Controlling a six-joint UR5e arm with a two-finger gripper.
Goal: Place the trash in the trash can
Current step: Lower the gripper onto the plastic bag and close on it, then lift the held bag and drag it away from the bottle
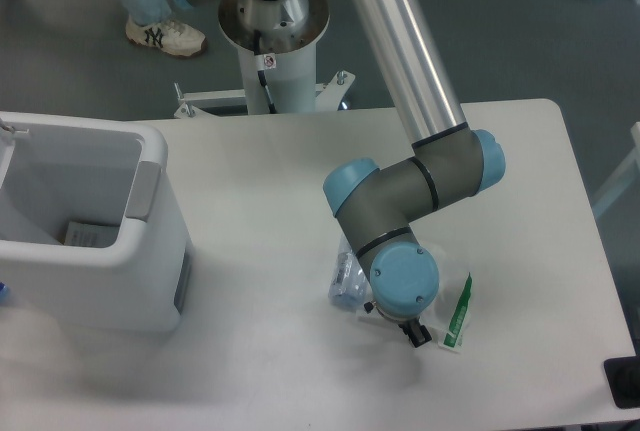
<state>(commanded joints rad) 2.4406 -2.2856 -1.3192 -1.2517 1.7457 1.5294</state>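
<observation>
The crushed clear plastic bottle (346, 279) lies on the white table, half covered by the arm's wrist. Just right of the wrist lies the crinkled clear bag, whose green-and-white edge strip (459, 311) is its clearest part. My gripper (414, 334) points down at the table between the two pieces, and only a small black tip shows below the blue wrist cap. The wrist hides the fingers, so whether they are open or shut does not show. The big white trash can (100, 281) with a grey rim panel stands at the table's left edge, far from the gripper.
A flat white labelled item (88, 234) lies at the bottom of the can. The robot's base column (272, 51) rises behind the table's far edge. A person's legs and sneaker (165, 36) stand on the floor at the upper left.
</observation>
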